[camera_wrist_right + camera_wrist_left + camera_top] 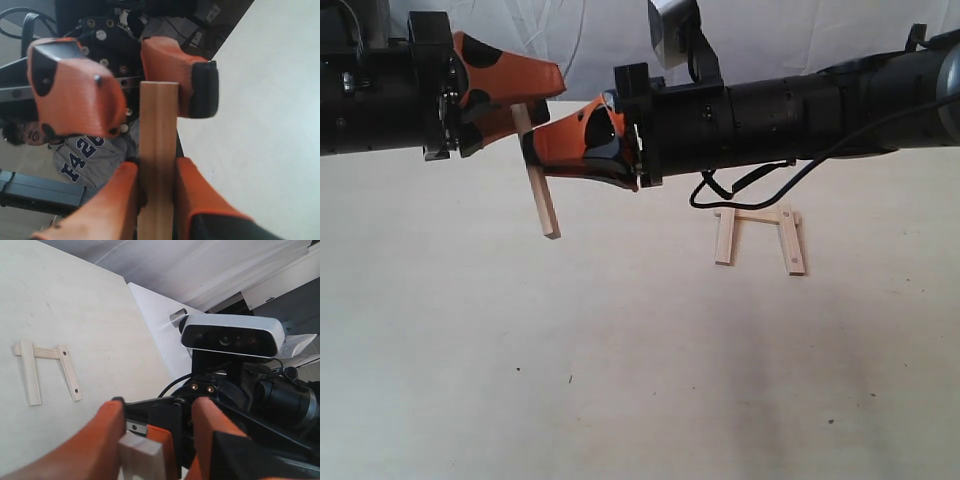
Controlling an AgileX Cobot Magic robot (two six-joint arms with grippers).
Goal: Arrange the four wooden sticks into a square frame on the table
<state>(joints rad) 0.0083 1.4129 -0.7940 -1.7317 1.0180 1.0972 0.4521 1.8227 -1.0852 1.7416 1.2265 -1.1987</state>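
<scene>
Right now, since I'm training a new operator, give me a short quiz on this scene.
1. True or false: the sticks lying on the table form a closed square.
2. How many sticks lie on the table?
3. Which arm clamps the raised stick: A the robot's left, B its right?
Key: 1 false, they make a U with one side open; 2 three; 3 B, the right hand grips it, while the left hand stands open around its top.

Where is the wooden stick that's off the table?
In the exterior view, the pale flat wooden stick hangs left of centre, held by the right orange pincer, the left pincer around its top, left of the three laid sticks.
</scene>
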